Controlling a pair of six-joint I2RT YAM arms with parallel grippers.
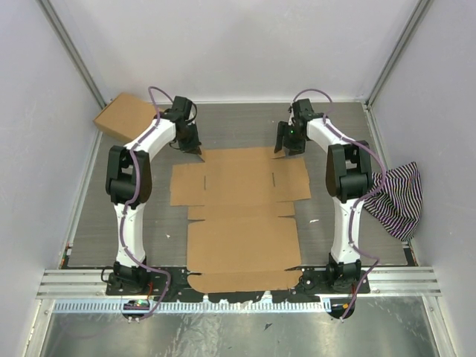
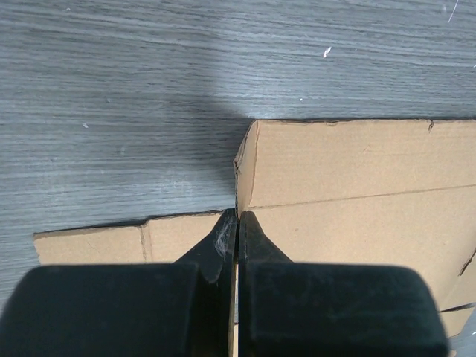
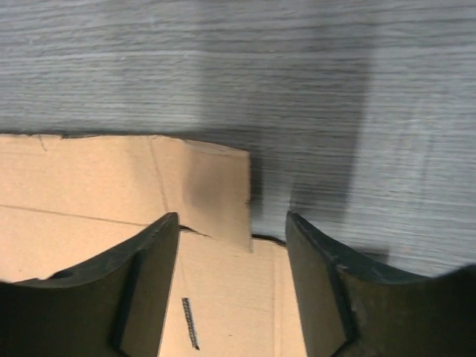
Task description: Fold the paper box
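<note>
The paper box [image 1: 242,216] lies as a flat brown cardboard blank in the middle of the table. My left gripper [image 1: 199,151] is at its far left corner. In the left wrist view the left gripper [image 2: 237,216] is shut on the edge of a small corner flap [image 2: 246,167], which stands up from the blank [image 2: 357,171]. My right gripper [image 1: 282,151] is at the far right corner. In the right wrist view it [image 3: 232,219] is open, its fingers either side of the slightly raised corner flap [image 3: 216,190] without touching it.
A second, compact brown cardboard box [image 1: 125,115] sits at the far left corner of the table. A striped cloth [image 1: 398,199] hangs over the right edge. White walls enclose the grey table [image 1: 238,123].
</note>
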